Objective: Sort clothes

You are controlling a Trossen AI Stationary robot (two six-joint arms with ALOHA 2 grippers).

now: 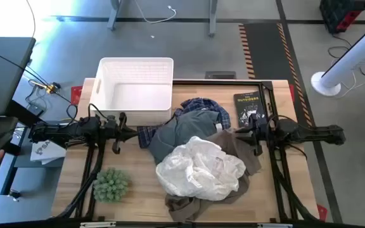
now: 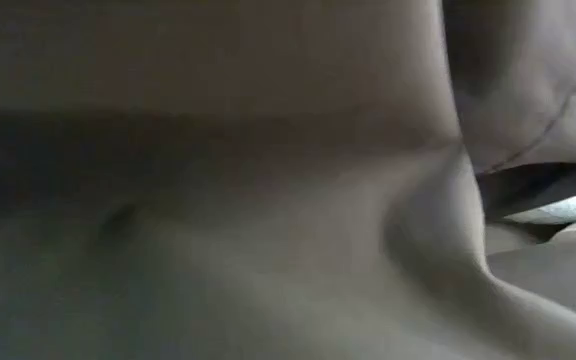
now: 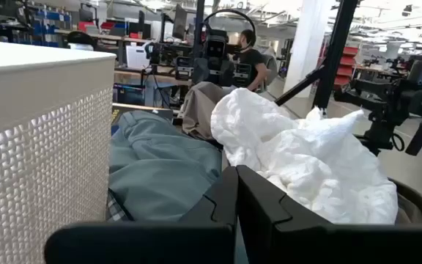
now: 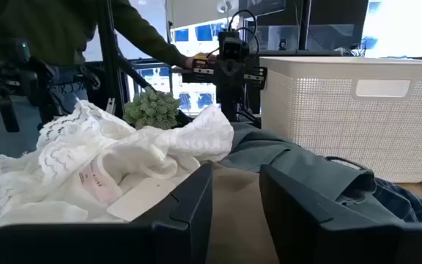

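Note:
The clothes lie in one pile in the middle of the table. A thin white garment [image 1: 198, 168] lies on top, over a grey-green T-shirt [image 1: 181, 134], a blue plaid shirt [image 1: 203, 105] and a taupe-brown garment [image 1: 249, 157]. My left gripper [image 1: 134, 133] is shut, level at the pile's left edge, and the T-shirt [image 3: 160, 165] is just ahead of it. My right gripper [image 1: 238, 132] is open, level at the pile's right edge. The taupe cloth [image 4: 234, 198] shows beyond its fingers. In the low view, taupe cloth [image 2: 268, 180] hides everything else.
A white plastic basket [image 1: 135, 85] stands at the far left, close to my left arm. A black book [image 1: 248, 106] lies at the far right. A green spiky ball [image 1: 111, 183] sits at the near left. A person's sleeve [image 4: 86, 29] reaches in beyond the table's left side.

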